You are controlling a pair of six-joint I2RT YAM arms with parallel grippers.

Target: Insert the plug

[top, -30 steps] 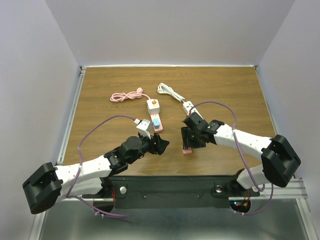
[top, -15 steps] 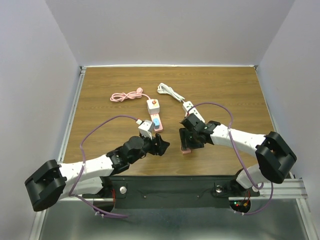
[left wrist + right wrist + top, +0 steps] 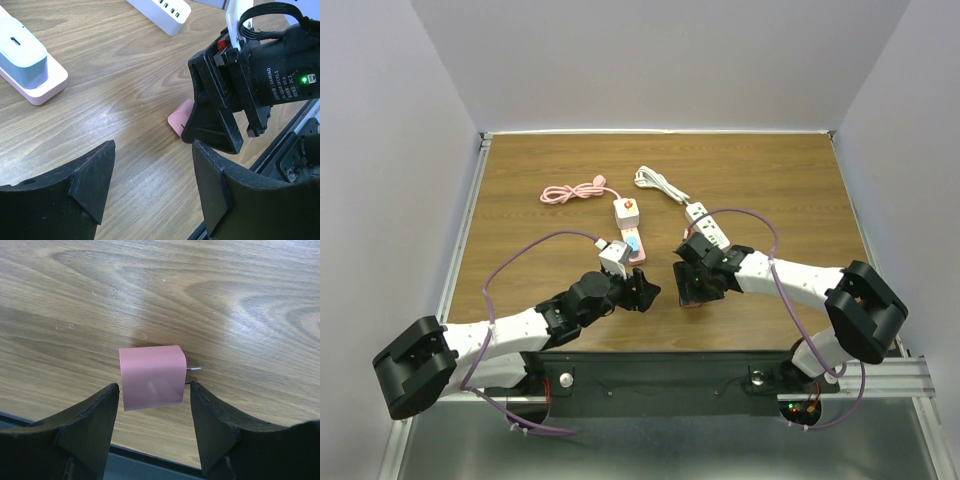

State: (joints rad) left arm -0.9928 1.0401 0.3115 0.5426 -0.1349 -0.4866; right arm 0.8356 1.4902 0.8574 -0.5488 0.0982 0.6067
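A small pink plug lies on its side on the wooden table, its metal prongs pointing right. My right gripper is open and straddles it, one finger on each side, not touching. In the top view the right gripper covers most of the plug. The white power strip lies just beyond it. My left gripper is open and empty, a little left of the plug, which also shows in the left wrist view.
A pink dock with a blue-white charger lies left of the strip, with a white adapter and a pink cable behind it. A white cord coils at the strip's far end. The table's near edge is just below the plug.
My right gripper has shifted slightly left and settled around the pink plug. My left arm has barely moved. The plug has not moved.
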